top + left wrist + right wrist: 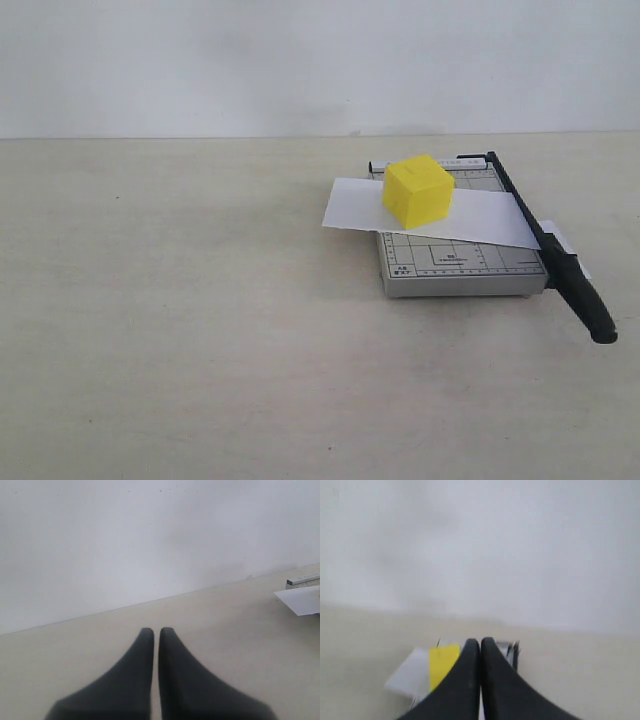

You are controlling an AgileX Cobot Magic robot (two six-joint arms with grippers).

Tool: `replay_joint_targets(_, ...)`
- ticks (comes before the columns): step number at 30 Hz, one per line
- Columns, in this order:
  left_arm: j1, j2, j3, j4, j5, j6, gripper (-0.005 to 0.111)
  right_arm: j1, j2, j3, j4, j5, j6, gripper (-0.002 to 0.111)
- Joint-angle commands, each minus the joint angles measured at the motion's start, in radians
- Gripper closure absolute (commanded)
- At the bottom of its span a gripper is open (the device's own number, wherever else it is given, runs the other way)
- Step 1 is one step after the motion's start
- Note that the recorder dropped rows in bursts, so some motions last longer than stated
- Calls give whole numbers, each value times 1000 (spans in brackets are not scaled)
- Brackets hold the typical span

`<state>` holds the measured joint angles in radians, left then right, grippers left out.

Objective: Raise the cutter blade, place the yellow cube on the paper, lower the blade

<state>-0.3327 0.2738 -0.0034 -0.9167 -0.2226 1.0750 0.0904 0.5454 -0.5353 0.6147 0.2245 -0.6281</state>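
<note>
Left fingers [134, 680] and right fingers [496, 685], though blurred, press together, apparently gripping nothing.

Exterior higher, wrist views low; paper [490, 215] common.

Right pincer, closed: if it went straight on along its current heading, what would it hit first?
Probably the paper cutter, near the yellow cube on the paper; they lie well ahead of and below the tips of the right pincer. Depth is unclear, so it might pass above them.
</note>
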Motion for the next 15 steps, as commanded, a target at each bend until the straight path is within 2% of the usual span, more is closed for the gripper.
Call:
replay_joint_targets(1, 3, -4, 3, -10, 2, 4, 102, 0, -256, 115, 3, -81, -37, 109)
replay_joint_targets(8, 3, -4, 3, -10, 2, 4, 102, 0, -398, 318, 8, 66, 142, 109)
replay_joint_targets(12, 3, -4, 3, -10, 2, 4, 102, 0, -413, 378, 4, 79, 143, 109)
replay_joint_targets(15, 3, -4, 3, -10, 2, 4, 102, 0, -413, 415, 0, 18, 143, 109)
